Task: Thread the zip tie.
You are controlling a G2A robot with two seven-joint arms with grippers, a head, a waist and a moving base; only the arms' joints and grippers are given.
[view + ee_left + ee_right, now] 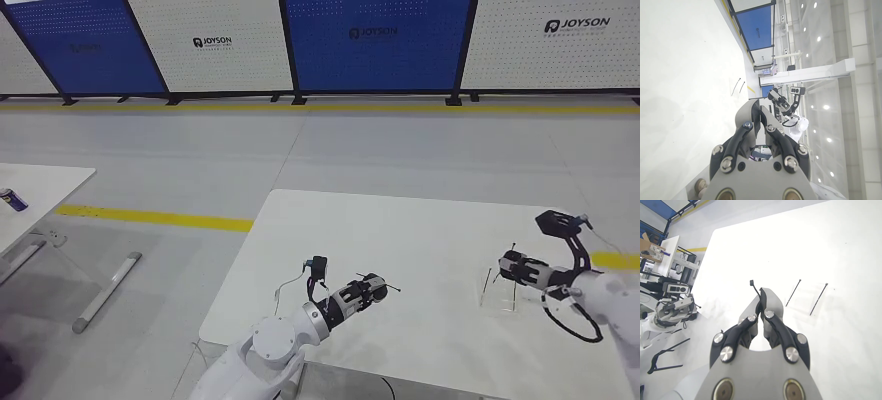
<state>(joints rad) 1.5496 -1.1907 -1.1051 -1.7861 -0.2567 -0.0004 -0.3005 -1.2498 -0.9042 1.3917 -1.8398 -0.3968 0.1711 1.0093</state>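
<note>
My right gripper (760,292) is shut on a black zip tie (754,286), whose square head sticks out past the fingertips. In the top view this gripper (503,266) hangs over the right part of the white table (400,230). Two more black zip ties (793,292) (818,299) lie side by side on the table just beyond it. My left gripper (378,287) is over the table's front middle, shut on another thin black zip tie (392,288) that pokes out sideways. In the left wrist view its fingers (753,113) are pressed together, and the tie is hidden.
The table's near edge runs close below the left arm. A second white table (40,185) with a blue can (12,199) stands far left. Blue and white partition panels (380,40) line the back, behind a yellow floor stripe (150,215).
</note>
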